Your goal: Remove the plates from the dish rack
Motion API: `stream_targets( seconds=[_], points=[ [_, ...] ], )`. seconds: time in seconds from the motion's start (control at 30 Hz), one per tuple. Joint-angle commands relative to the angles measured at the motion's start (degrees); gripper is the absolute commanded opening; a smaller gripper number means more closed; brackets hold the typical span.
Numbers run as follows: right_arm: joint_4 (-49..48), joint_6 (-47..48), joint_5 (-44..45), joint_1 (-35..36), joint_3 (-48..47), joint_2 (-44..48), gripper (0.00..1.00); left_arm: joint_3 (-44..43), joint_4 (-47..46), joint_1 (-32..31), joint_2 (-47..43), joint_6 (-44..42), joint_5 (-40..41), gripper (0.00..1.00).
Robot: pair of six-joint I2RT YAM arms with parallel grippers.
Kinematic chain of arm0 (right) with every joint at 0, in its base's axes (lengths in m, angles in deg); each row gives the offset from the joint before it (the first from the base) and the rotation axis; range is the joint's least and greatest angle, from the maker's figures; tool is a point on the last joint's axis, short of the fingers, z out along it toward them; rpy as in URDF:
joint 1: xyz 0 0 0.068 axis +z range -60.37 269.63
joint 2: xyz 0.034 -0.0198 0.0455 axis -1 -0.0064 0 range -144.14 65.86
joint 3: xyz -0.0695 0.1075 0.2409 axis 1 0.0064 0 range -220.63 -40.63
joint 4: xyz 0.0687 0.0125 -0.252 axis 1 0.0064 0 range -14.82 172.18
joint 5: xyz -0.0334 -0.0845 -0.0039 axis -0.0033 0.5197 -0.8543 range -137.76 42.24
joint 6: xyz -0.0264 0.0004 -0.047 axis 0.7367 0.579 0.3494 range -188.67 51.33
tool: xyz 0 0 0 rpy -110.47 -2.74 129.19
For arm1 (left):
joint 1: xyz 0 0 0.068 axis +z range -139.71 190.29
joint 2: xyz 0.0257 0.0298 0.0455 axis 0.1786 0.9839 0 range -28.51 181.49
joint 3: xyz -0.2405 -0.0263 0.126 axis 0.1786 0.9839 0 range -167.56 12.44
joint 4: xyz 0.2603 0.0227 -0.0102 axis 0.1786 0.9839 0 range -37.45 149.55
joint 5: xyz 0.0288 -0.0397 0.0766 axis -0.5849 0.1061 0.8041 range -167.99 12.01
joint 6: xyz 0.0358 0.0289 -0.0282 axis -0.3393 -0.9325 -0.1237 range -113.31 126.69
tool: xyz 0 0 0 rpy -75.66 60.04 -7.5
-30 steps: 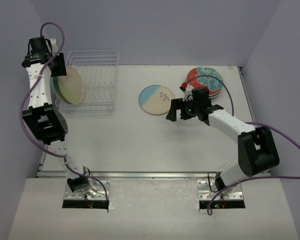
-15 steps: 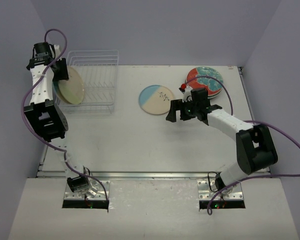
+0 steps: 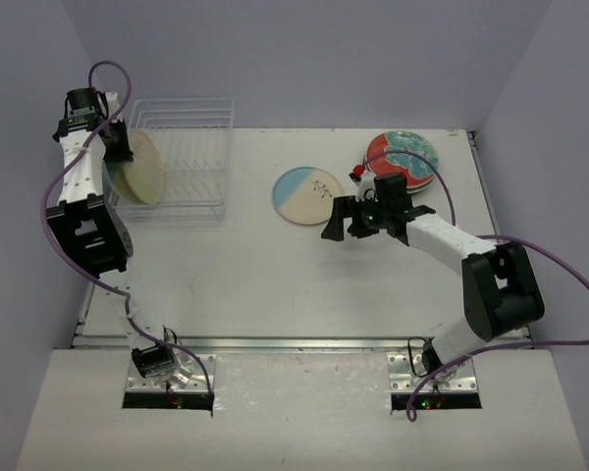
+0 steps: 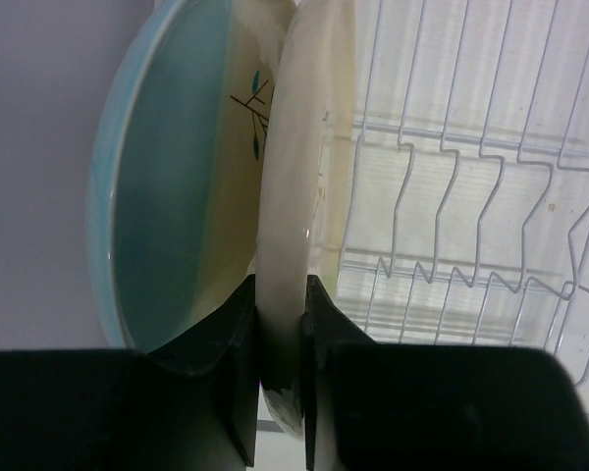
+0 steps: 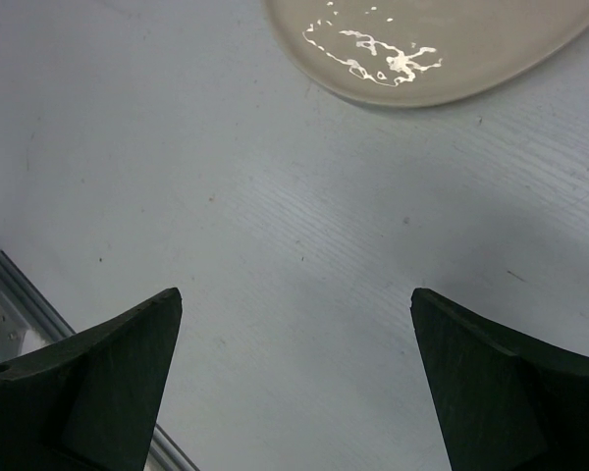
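Between the fingers of the left end effector (image 4: 281, 334), the rim of a cream plate (image 4: 299, 147) is clamped edge-on, with a black pad pressed against each face. Just to the left of that end effector, a second plate with a teal-glazed inside (image 4: 167, 196) is seen standing upright, close against the gripped one; whether the two touch cannot be told. To the end effector's right, the white wire slots of the dish rack (image 4: 471, 196) are spread out in rows. From the overhead camera, both plates are shown at the rack's left end, at the far left of the tabletop (image 3: 275, 285).

Across the tabletop, the right end effector (image 5: 294, 324) is held low over the bare surface, its jaws spread wide and nothing caught between them. Just ahead of its fingertips, a cream-and-blue plate (image 3: 307, 194) is laid flat, well apart from the rack. Behind the end effector, on its wrist side, a red-and-teal plate (image 3: 404, 157) is set flat near the far right corner.
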Motion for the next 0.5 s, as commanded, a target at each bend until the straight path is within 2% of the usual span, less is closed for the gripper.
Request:
stream_targets(
  seconds=[0.0, 0.17, 0.27, 0.33, 0.47],
  points=[
    [-2.3, -1.4, -4.0, 0.1, -2.1, 0.1, 0.99, 0.3, -1.4, -0.1, -0.9, 0.9, -2.1, 0.01],
    [-2.3, -2.0, -4.1, 0.1, -2.7, 0.6, 0.99, -0.9, -2.6, -0.1, -3.2, 0.9, -0.5, 0.00],
    [-2.3, -2.2, -3.7, 0.2, -3.0, 1.1, 0.99, -4.9, -2.6, -0.2, -4.6, 0.8, 0.7, 0.00],
    [-2.3, -2.4, -3.3, 0.0, -3.1, 1.6, 0.99, -11.8, -2.7, -0.1, -6.3, 0.8, 1.5, 0.00],
    [-2.4, -3.0, -3.8, -0.8, -3.7, 2.7, 0.99, -18.7, -3.7, -0.5, -10.0, 0.5, 1.4, 0.00]
  ],
)
